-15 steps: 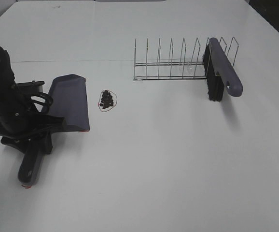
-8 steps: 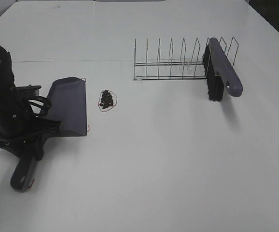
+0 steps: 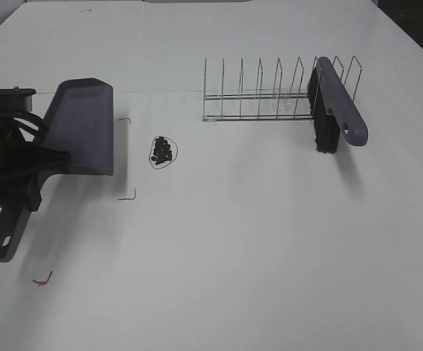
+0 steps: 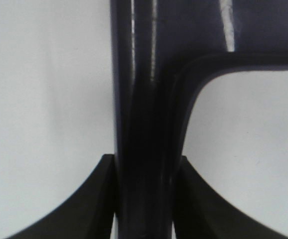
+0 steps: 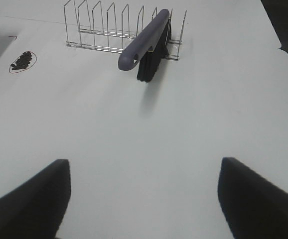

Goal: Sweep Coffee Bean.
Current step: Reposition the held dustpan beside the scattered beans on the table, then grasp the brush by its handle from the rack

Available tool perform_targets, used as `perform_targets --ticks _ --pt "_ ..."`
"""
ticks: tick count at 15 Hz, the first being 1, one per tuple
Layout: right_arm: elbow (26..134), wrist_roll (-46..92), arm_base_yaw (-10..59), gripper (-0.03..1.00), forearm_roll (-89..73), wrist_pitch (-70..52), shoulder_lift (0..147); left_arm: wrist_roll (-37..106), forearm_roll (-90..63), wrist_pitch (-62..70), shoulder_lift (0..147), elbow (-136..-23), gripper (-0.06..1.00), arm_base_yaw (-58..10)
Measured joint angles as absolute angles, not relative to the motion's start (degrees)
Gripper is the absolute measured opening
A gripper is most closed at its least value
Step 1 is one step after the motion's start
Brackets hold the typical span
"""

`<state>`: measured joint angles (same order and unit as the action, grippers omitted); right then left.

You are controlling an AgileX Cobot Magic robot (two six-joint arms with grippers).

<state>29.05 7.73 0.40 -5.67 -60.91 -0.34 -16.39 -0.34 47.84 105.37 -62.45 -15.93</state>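
The coffee bean pile point(image 3: 162, 150) lies inside a thin red wire loop on the white table, and it also shows small in the right wrist view point(image 5: 22, 60). My left gripper point(image 3: 23, 189) is shut on the handle of the grey dustpan point(image 3: 81, 129), which hangs above the table left of the beans. Close up, the dustpan handle point(image 4: 146, 124) runs between both dark fingers point(image 4: 91, 201). My right gripper point(image 5: 144, 199) stands open with nothing in it, well short of the brush point(image 5: 144, 42). It does not show in the exterior high view.
A purple-handled brush point(image 3: 336, 110) with black bristles leans at the right end of a wire rack point(image 3: 259, 99) at the back. Small red marks point(image 3: 127, 194) sit on the table where the dustpan lay, and another point(image 3: 43, 278) lies near the front left.
The left gripper closed on the dustpan handle and lifted the pan up and to the left, away from the beans. Red marks under it came into view. The right gripper stayed put.
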Motion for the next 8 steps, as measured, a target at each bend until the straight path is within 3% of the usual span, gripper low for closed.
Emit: perform_targets --ticks 8 --pt "29.2 7.7 0.4 0.75 -10.1 -60.6 0.8 -15.5 0.0 47.7 105.4 -62.5 0.27 -16.0"
